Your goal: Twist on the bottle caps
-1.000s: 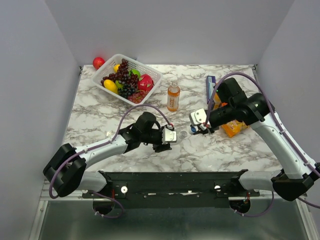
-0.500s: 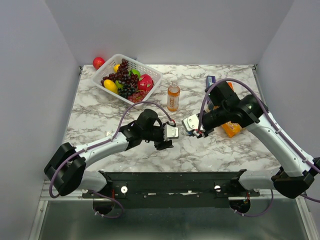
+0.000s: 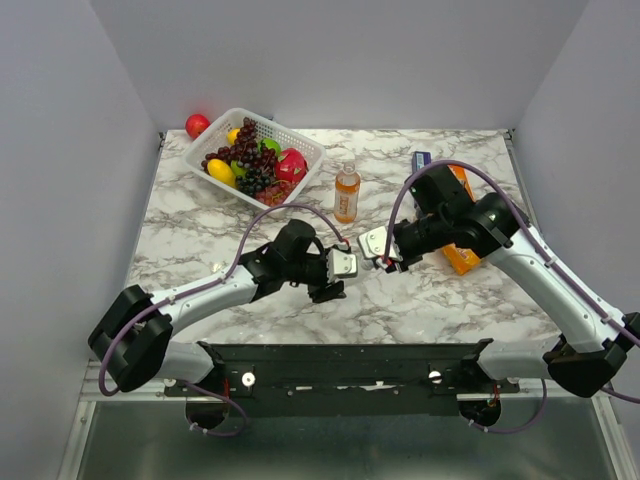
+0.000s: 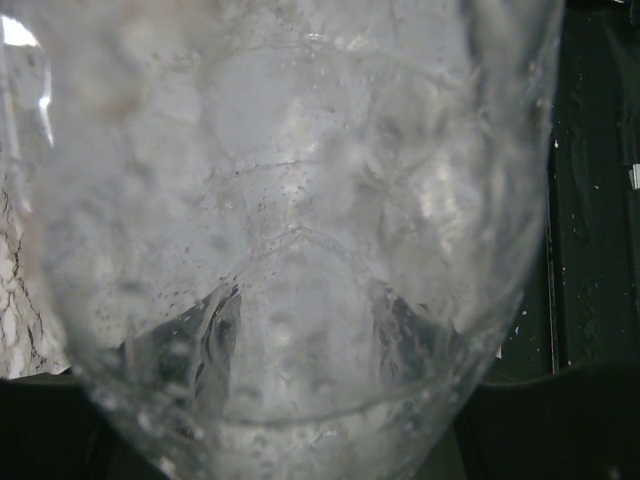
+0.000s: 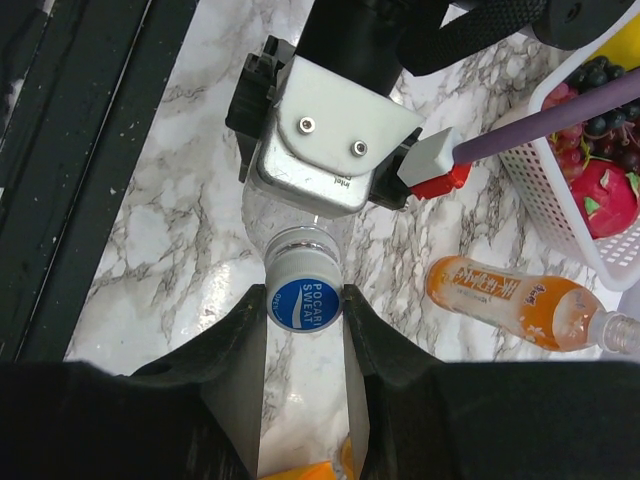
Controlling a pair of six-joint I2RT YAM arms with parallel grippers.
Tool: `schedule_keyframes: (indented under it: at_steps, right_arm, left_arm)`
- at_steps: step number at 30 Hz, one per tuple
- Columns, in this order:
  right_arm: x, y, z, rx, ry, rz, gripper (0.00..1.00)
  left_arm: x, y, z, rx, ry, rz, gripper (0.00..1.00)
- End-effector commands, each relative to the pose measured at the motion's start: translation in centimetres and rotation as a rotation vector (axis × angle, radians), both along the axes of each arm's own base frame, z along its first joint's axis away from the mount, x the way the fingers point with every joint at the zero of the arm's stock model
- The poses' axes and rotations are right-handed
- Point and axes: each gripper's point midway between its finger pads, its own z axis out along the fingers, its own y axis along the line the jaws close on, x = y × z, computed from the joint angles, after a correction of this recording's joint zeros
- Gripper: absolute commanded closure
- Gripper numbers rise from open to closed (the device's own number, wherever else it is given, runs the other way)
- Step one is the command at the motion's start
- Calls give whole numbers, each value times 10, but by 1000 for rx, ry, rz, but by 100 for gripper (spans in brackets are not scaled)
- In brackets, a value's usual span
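The right end effector point(image 5: 305, 310) is clamped on the blue cap point(image 5: 304, 300), one finger on either side, printed top facing the wrist camera. The cap sits on the neck of the clear bottle point(image 4: 290, 240). The left end effector point(image 3: 335, 270) grips that bottle by its body, and the ridged, colourless plastic fills the left wrist view. Both end effectors meet over the middle of the worktop point(image 3: 200, 230), near its front edge, with the dark frame rail just beyond. Bare marble lies open to the left and ahead. An orange bottle point(image 3: 347, 193) stands upright farther back, uncapped. The fruit basket point(image 3: 300, 138) sits at the far left, and a snack packet point(image 3: 465, 258) lies under the right arm.
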Motion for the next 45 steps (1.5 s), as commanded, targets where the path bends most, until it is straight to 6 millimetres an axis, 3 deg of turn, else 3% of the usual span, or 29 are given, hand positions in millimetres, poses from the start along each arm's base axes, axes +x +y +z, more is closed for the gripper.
schedule_keyframes:
  at_steps: [1,14,25,30,37,42,45]
  right_arm:
    - [2,0,-4,-12,-1,-13,85]
    - [-3,8,-11,-62,172,-54,84]
    - [15,17,-4,-65,244,-220,83]
    - [24,20,-13,-117,332,-331,84]
    - [21,25,-30,-259,556,-467,85]
    - [24,29,-28,-244,594,-519,85]
    - [30,30,-21,-206,589,-546,87]
  left_arm:
    - [-2,-14,25,-111,-49,-36,100]
    - [17,-24,49,-242,-127,55,100]
    - [37,-34,77,-346,-113,168,100]
    - [42,-32,82,-393,-107,221,100]
    - [55,-26,89,-425,-146,307,100]
    - [75,-14,97,-468,-161,457,100]
    - [73,-12,100,-494,-148,465,100]
